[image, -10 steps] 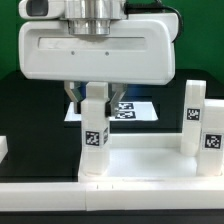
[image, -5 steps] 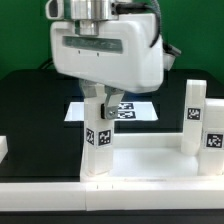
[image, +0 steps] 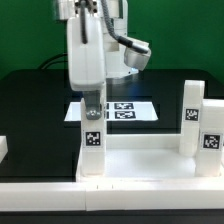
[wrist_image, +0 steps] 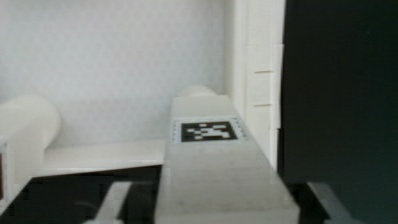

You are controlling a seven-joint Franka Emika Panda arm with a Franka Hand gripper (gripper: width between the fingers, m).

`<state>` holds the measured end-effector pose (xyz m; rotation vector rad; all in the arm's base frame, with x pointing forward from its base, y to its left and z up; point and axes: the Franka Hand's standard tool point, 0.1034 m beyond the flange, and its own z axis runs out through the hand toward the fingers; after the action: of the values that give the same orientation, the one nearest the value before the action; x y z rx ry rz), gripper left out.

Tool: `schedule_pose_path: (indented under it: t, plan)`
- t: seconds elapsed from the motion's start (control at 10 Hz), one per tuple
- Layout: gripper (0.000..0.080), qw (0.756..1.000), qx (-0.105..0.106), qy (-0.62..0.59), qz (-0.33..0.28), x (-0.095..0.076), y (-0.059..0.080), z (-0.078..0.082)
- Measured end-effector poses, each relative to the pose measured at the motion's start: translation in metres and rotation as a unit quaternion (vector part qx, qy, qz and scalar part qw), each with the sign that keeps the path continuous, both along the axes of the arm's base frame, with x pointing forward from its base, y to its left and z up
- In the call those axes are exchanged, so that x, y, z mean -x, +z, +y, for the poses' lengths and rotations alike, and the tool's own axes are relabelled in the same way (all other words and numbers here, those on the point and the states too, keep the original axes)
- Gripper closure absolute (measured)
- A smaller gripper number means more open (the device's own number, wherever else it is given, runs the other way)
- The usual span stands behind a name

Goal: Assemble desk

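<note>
**Leg upright in the gripper, over the top's corner**

Take the top (image: 140,165) as your landmark. It lies nearest you, rim up, with one leg (image: 93,135) standing at its corner on the exterior view's left and two more legs (image: 193,115) at the right corner. Directly above that left leg hangs the gripper (image: 92,100), fingers straddling the leg's upper end; they clamp it. The leg's long axis runs vertical, in line with the gripper. Beyond lies the marker board (image: 135,108).
</note>
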<state>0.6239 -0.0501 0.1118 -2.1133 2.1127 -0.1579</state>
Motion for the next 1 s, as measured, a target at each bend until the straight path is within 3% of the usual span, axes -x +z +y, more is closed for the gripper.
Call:
schedule_pose_path:
  t: [0.1,0.3,0.4,0.6,0.8,0.9,1.0]
  plan:
    - [0.0432,0.999,0.007,0.038,-0.001,0.001,-0.001,0.0]
    - [0.0197,0.975,0.031,0.219,-0.005,0.004,-0.005,0.004]
    - [0.0197,0.957,0.034,0.287,-0.001,0.006,-0.007,0.007]
    - [0.0152,0.944,0.046,0.327,-0.002,0.005,-0.006,0.004]
    - [0.015,0.909,0.064,0.413,-0.001,0.006,-0.006,0.002]
    - [0.015,0.863,0.08,0.499,0.01,0.007,-0.004,0.0]
    - [0.015,0.794,0.082,0.602,0.028,0.01,-0.002,-0.005]
